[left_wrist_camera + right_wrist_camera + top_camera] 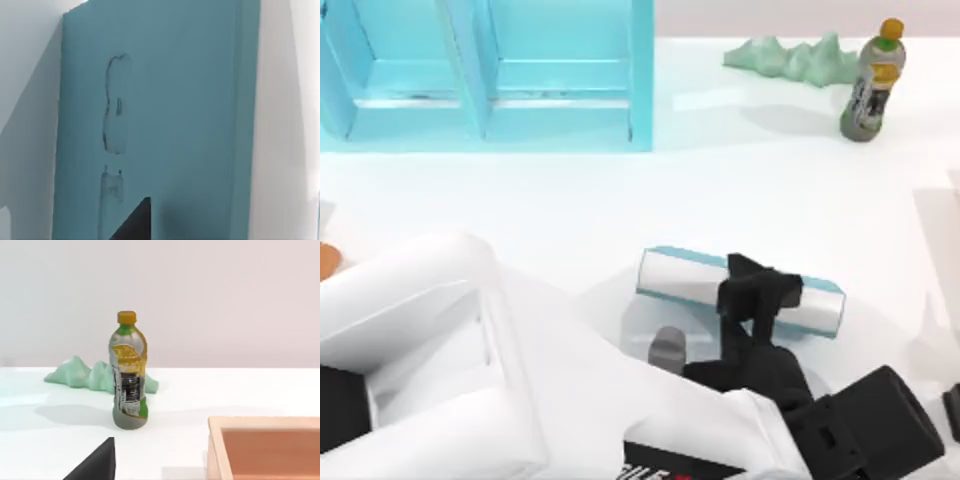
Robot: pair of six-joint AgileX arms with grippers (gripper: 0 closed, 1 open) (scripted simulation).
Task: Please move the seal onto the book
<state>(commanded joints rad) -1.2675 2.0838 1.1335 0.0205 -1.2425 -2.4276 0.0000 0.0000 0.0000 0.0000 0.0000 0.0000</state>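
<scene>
Bright even light, soft shadows on table (pixel 740 180)

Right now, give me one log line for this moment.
left gripper: over book | seal: unconfirmed | right arm: parked at right | bottle: far right

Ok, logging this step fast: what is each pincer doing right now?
Left pincer: over the book; open or shut cannot be told, and no seal is seen in it.
Right pincer: cannot be told.

Teal book (pixel 670 275) is up on its edge, table centre.
</scene>
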